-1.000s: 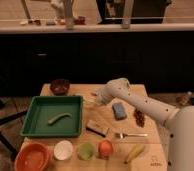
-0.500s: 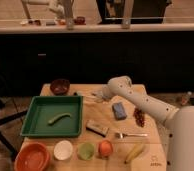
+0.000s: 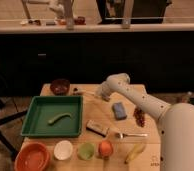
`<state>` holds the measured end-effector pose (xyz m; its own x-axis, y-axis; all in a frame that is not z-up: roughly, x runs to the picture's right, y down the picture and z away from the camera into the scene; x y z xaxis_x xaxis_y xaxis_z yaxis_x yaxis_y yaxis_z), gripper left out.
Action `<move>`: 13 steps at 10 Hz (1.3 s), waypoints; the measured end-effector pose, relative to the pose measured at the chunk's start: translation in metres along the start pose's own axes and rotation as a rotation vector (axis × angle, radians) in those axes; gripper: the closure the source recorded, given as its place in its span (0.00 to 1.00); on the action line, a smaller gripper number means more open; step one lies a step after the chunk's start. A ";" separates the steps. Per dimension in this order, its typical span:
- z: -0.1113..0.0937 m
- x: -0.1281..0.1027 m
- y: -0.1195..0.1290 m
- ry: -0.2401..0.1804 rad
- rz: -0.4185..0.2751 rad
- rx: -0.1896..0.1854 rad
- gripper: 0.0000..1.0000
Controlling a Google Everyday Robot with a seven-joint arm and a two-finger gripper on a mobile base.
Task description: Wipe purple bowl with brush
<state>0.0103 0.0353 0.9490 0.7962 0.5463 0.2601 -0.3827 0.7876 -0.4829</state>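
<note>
The purple bowl stands at the table's back left, just behind the green tray. The brush, slim and pale with a darker tip, lies or hangs just right of the bowl, its tip end toward the bowl. My gripper is at the brush's right end, at the tip of the white arm that reaches in from the lower right. Whether it holds the brush is not clear. The brush tip is beside the bowl, not inside it.
A green tray holds a green curved piece. Along the front edge stand an orange bowl, a white bowl, a green cup, an orange fruit and a banana. A fork, a blue sponge, a bar and dark red fruit lie under the arm.
The arm's wrist and gripper have risen slightly and stayed near the brush's right end. The bowl and other things have not moved.
</note>
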 end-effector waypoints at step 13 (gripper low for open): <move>-0.053 -0.056 -0.004 0.006 -0.137 0.068 1.00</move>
<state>-0.0081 -0.0138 0.8918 0.8459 0.4305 0.3150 -0.3005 0.8724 -0.3854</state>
